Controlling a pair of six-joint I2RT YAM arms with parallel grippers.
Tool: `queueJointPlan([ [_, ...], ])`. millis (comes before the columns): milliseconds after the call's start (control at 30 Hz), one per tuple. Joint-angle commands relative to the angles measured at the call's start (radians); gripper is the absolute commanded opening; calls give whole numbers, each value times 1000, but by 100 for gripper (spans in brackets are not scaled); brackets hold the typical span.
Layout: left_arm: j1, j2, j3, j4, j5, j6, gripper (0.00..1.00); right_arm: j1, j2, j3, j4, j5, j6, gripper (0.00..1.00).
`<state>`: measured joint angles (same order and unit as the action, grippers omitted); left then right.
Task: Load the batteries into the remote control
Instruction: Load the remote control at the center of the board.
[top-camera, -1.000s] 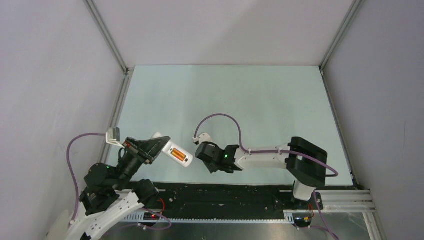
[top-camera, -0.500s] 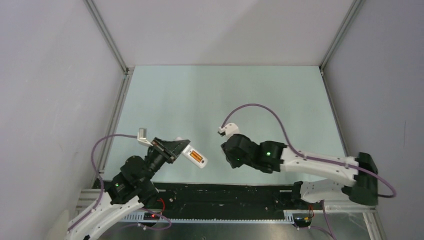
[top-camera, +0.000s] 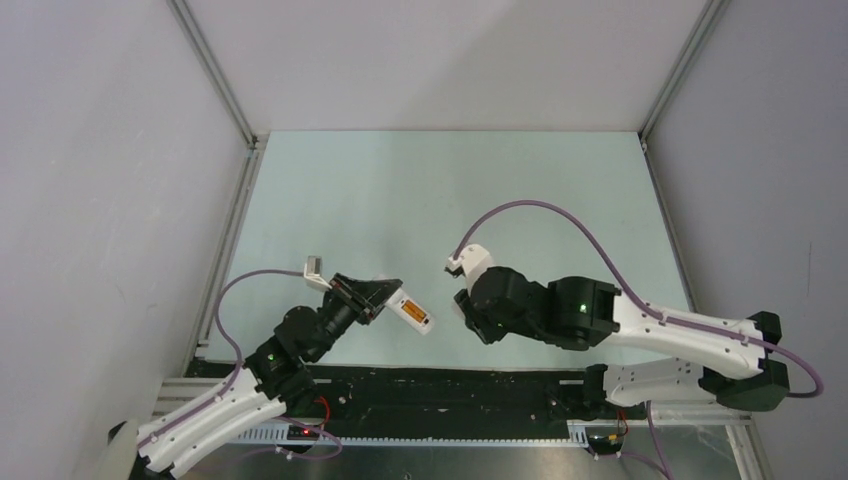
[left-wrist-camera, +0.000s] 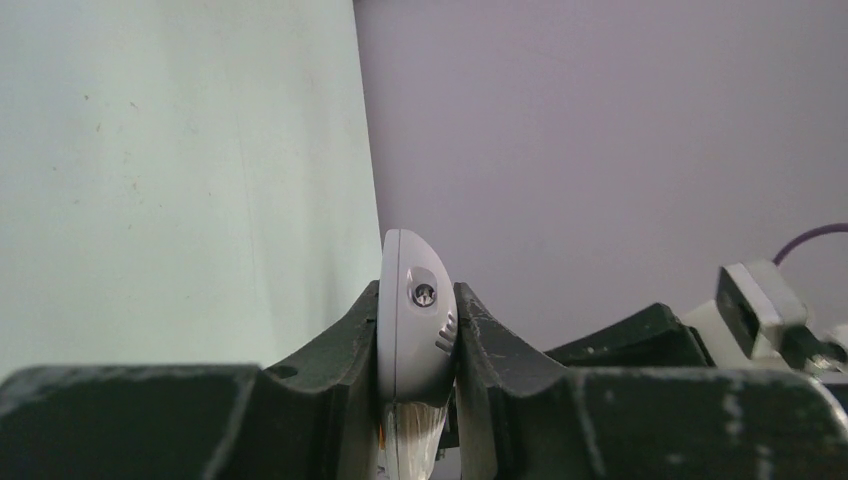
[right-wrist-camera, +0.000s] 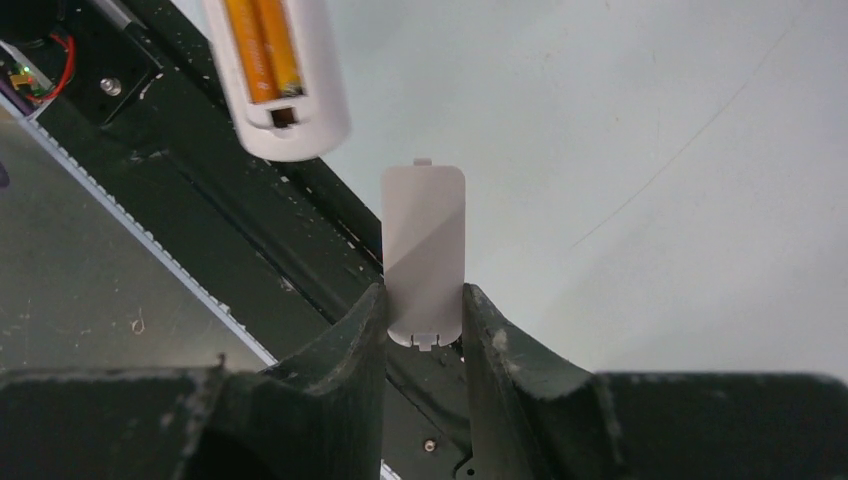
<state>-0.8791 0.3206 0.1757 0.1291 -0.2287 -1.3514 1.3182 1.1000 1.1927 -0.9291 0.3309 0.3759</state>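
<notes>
- Left gripper (left-wrist-camera: 418, 335) is clamped flat on the remote control (left-wrist-camera: 412, 270). The handset sticks out past the fingers, edge-on in the left wrist view.
- Seen from above, the remote control (top-camera: 411, 312) is at about 6 o'clock on the counter (top-camera: 450, 200), close to the near edge. It appears to be held clear of the surface.
- Both batteries (right-wrist-camera: 265, 45) are in the recess side by side, orange bodies showing. The compartment is uncovered.
- Right gripper (right-wrist-camera: 424, 312) is closed on the battery cover (right-wrist-camera: 425, 250), pinching its long edges. The tabbed end points away from the wrist.
- In the right wrist view the remote's open end lies at 11 o'clock of the cover, near it but not touching.
- Change over the last second: the left arm has carried the remote toward 3 o'clock along the near edge.
- The right arm has unfolded and its gripper (top-camera: 463, 303) has backed off the same way. It now sits at 3 o'clock of the remote with a small gap between them.
- Neither grip has altered.
- Reading: loading looks done, and what remains is closing the compartment.
- The shift looks like lining up the two parts. The cover is offset and not yet parallel with the recess, so it needs aligning before it can seat.
- Risk: the thin cover could twist in the pinch on contact.
</notes>
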Motion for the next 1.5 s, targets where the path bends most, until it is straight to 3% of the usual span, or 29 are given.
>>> queueJointPlan([
  [0,2,44,5,115,-4,-61,0,28,61,124,-88,-13,-49,29],
  [433,3,51,-17,119,-6,-57,0,31,309,389,-130,-36,-113,30],
  [1467,2,66,-10,118,-3,-46,0,-5,443,430,-55,-116,-124,29],
])
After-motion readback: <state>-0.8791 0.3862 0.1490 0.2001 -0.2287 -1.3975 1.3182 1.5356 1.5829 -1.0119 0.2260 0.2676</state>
